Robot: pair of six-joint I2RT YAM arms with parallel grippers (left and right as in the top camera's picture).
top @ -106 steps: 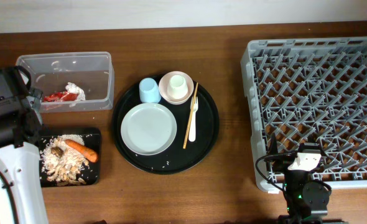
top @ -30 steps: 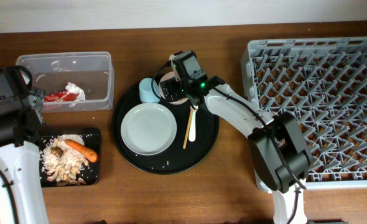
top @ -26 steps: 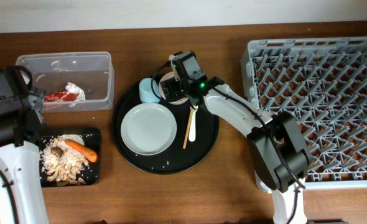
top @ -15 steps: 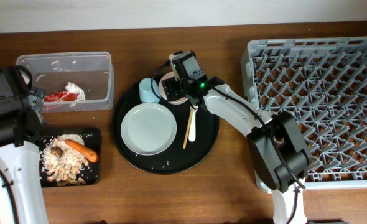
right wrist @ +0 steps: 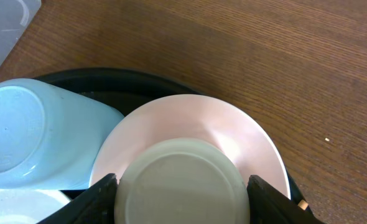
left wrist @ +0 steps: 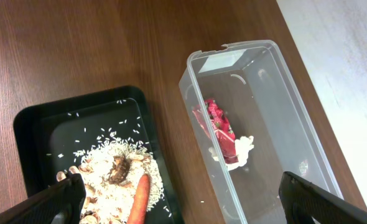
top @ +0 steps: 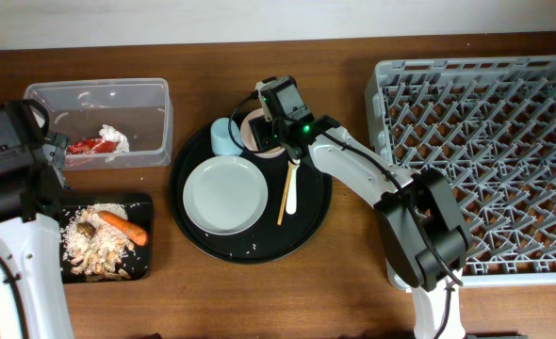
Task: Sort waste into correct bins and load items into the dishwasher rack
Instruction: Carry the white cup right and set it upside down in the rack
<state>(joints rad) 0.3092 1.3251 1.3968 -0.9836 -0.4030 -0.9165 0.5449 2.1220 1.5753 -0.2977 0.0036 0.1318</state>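
Observation:
My right gripper (top: 270, 129) reaches over the round black tray and is shut on the small cream cup (right wrist: 180, 183), a finger touching each side. The cup sits in the pink bowl (right wrist: 214, 124), with the light blue cup (right wrist: 34, 130) to its left. The grey plate (top: 225, 195), white fork (top: 292, 193) and chopsticks (top: 284, 202) lie on the tray. My left gripper (left wrist: 183, 205) is open and empty above the flat black tray (left wrist: 40, 118) and the clear tub (left wrist: 308, 143). The tray holds rice (left wrist: 109, 180), a carrot (left wrist: 140, 199) and a brown lump (left wrist: 118, 169). The tub holds a red wrapper (left wrist: 216, 121) and tissue (left wrist: 239, 149).
The large grey dishwasher rack (top: 485, 160) fills the right side of the table, with no dishes in it. The round black tray (top: 311, 226) sits in the middle. The left arm's white body (top: 24, 264) stands at the left edge.
The right arm has swung from the front right, beside the rack, over to the pink bowl. Over the last second it has hardly moved. The left arm has not moved.

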